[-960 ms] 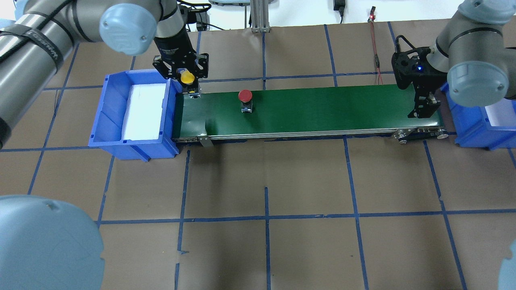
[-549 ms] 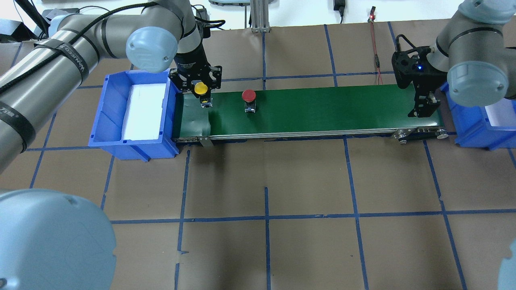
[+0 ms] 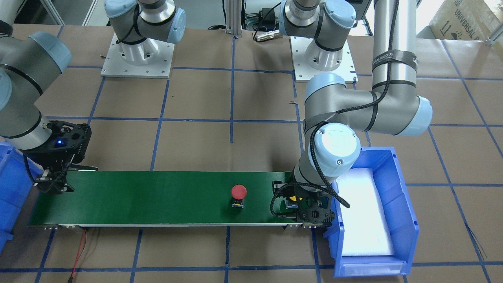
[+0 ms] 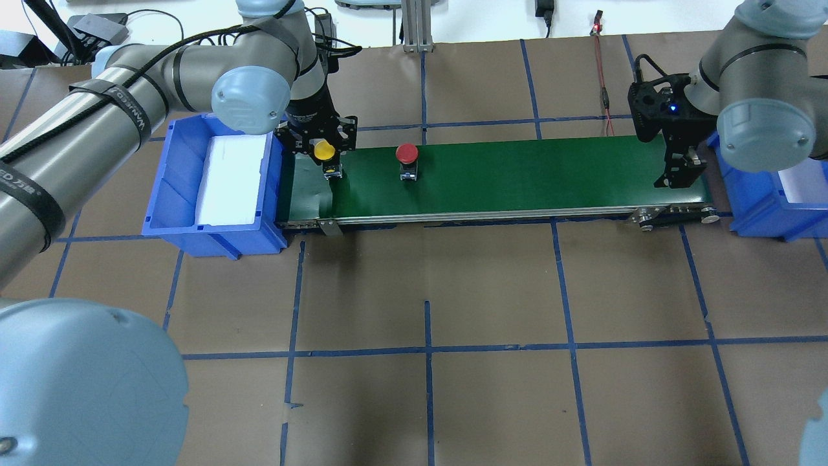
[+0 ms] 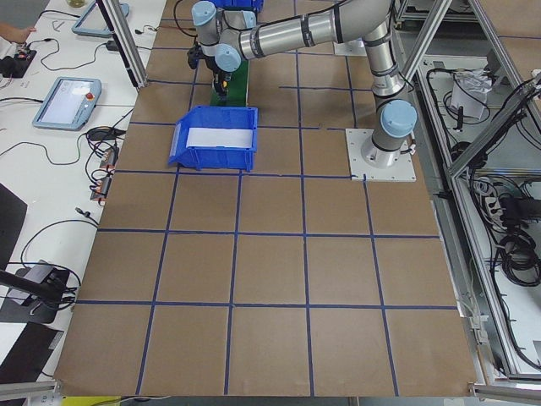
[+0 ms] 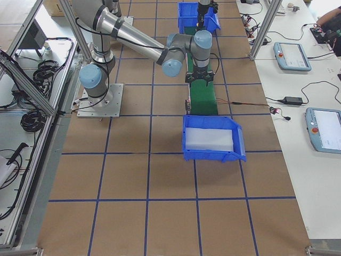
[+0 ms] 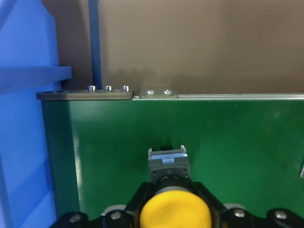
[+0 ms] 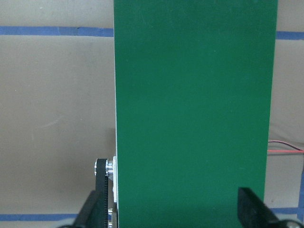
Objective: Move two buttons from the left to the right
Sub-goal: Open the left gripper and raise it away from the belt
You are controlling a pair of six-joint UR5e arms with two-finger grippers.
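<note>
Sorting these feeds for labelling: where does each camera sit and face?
Front-facing: across the table, facing the robot; left arm image-right.
Overhead: behind the shoulders, looking forward-down; right arm image-right.
Exterior left: table end; left arm near.
Exterior right: opposite end; right arm near.
Left wrist: down over left gripper holding yellow mushroom-cap button.
Right wrist: down past open right gripper onto green conveyor belt.
Front-facing and overhead share the red mushroom-cap button.

In the front view the left end effector (image 3: 301, 205) and its wrist cover most of the yellow button (image 3: 292, 197), leaving only a sliver of cap. The left wrist view crops that cap at its bottom edge. The right blue bin (image 4: 766, 200) runs off the overhead's right edge. In both side views the red button (image 4: 406, 154) and the yellow one are too small to make out
</note>
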